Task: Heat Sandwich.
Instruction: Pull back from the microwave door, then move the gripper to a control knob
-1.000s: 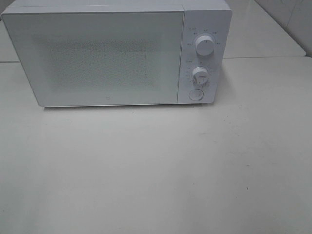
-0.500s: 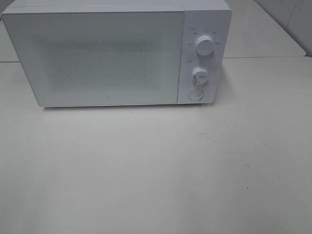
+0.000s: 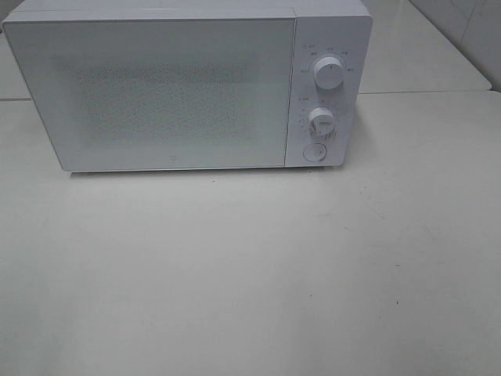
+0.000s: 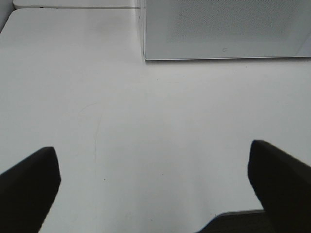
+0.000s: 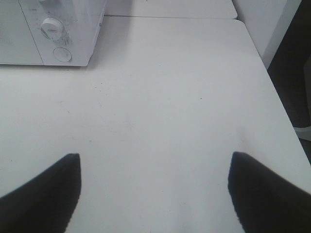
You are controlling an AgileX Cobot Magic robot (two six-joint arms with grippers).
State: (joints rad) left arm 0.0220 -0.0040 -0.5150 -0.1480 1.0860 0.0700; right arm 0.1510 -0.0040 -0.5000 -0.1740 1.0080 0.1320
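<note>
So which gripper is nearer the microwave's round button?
Right, probably. The right gripper sits open over the table in front of the control panel, round button in its view. The left gripper faces the door's far corner, button unseen.

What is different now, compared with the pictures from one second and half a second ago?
Nothing visibly changed. The microwave has its door shut as before, the upper dial and lower dial point the same way, and the table looks the same.
</note>
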